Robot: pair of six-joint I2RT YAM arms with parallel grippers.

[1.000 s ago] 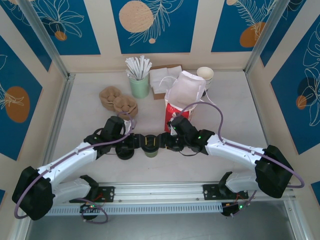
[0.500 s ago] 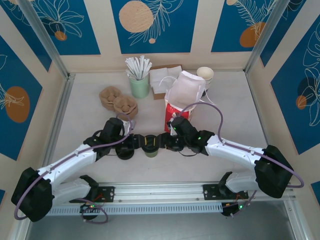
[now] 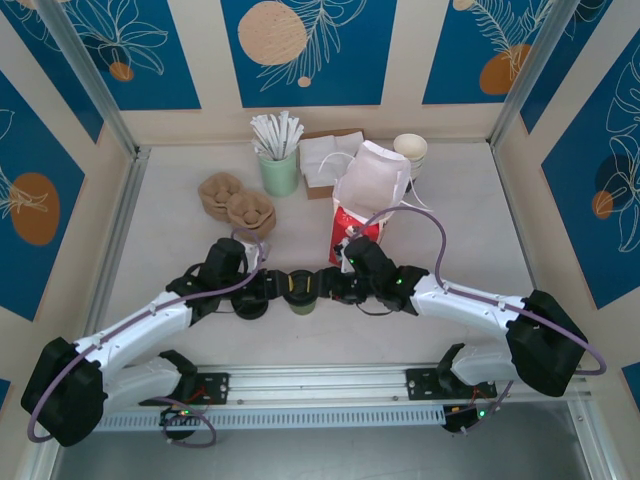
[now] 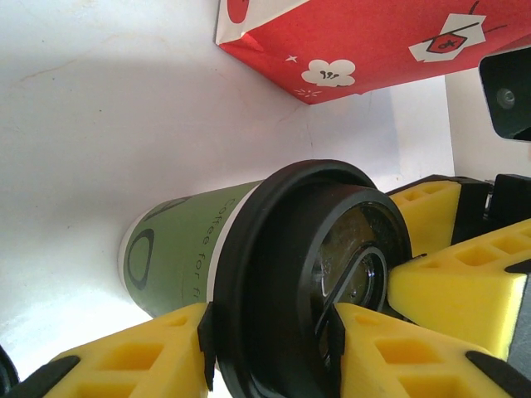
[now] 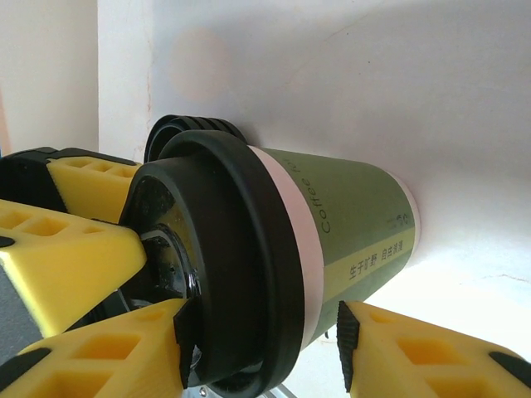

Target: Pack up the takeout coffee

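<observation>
The takeout coffee stood upright on the counter, near its front middle, at seven o'clock from the red bag (which rose well above it). The left gripper sat at the cup's nine o'clock and the right gripper at its three. Each pair of yellow fingers was closing on the cup at its black lid.

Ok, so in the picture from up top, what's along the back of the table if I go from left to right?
brown cup trays → mint cup of white straws → white napkins → red bag → stack of white cups
</observation>
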